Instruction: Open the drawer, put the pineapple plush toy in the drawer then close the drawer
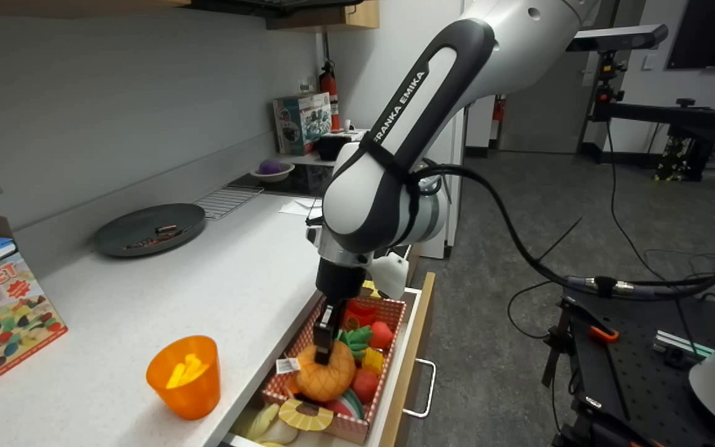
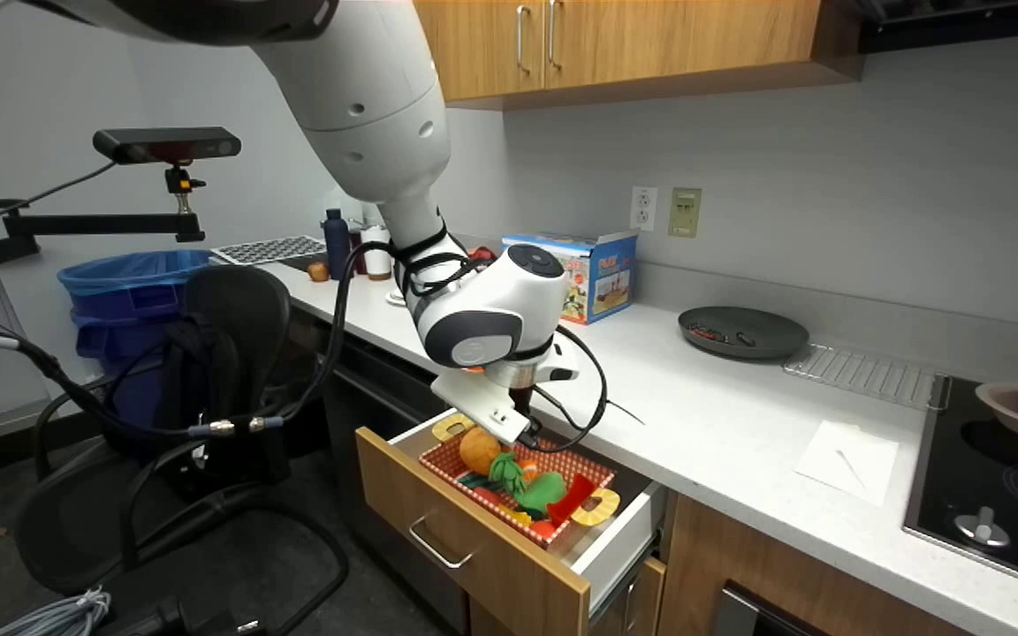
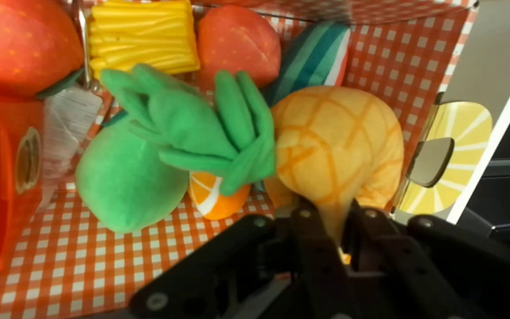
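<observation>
Pinching the pineapple plush toy [image 3: 343, 133] inside the pulled-out drawer [image 2: 522, 587].

Squeezed nearly together on a fold of orange cloth caught between the black fingers [image 3: 314, 252] of the gripper [image 3: 334, 215]. Holding the toy by the rounded body, apart from the green tuft [image 3: 184, 124], just below the fingers and touching them. Gripping it within the red-and-white checked box [image 3: 104, 266], near the end with the yellow half-round tab [image 3: 469, 153]; in the wrist view, partly in front of a teal-striped piece [image 3: 312, 62] and, at the tuft, of a green plush fruit [image 3: 131, 181] and an orange slice [image 3: 224, 204]. Pointing down in an exterior view, near a white tag [image 1: 287, 365] beside the toy. Hard to tell whether bearing the weight or letting it rest.
</observation>
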Motion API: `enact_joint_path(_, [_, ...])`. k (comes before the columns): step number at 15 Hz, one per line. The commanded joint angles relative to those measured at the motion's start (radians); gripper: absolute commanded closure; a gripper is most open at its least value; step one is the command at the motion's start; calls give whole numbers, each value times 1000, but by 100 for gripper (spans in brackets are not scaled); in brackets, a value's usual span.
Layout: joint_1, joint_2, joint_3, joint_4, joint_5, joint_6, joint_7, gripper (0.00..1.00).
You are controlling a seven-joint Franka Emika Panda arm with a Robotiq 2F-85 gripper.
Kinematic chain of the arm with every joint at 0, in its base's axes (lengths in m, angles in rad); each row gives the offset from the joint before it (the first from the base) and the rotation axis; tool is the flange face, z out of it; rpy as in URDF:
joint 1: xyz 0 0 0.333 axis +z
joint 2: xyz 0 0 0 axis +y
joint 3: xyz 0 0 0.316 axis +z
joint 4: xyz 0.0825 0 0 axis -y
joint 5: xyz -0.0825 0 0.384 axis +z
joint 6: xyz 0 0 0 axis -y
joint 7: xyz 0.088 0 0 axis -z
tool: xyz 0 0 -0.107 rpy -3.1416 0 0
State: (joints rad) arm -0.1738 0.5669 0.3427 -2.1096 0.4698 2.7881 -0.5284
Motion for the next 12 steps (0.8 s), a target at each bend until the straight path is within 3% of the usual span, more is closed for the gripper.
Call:
enact_joint_path(1, [-5,37,7,5,-45,74,36,96])
enact_joint_path(4, [-26,38,2,-2,-84,95,41,96])
enact_joint_path(12, [5,54,-97,-1,-269,105,116,96])
